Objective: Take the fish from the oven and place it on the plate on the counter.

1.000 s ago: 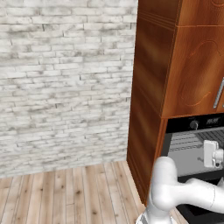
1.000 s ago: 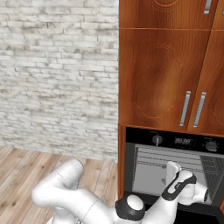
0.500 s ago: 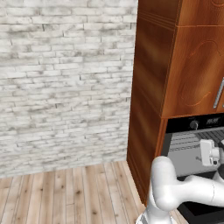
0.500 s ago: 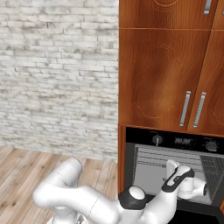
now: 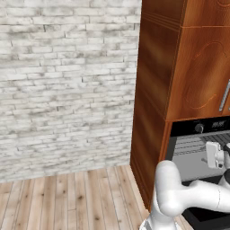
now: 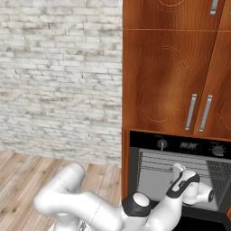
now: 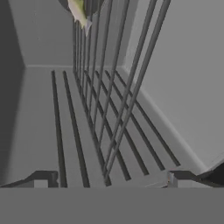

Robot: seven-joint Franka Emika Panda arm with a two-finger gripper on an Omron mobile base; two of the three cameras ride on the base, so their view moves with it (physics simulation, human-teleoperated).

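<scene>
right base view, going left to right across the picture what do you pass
whitewashed brick wall → reddish-brown wooden cabinet door → pair of upright grey metal door handles, with the built-in black oven below them

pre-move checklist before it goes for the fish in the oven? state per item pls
1. Oven door open, cavity reachable: ok.
2. Gripper open and empty: ok.
3. Hand inside the cavity, over the wire rack: not ok, it is still in front of the oven mouth.
4. Fish in sight: ok, at the top edge of the hand view, partly cut off.
5. Fish between the fingers: not ok, it lies well ahead along the rack.
6. Plate on the counter located: cannot tell.
</scene>
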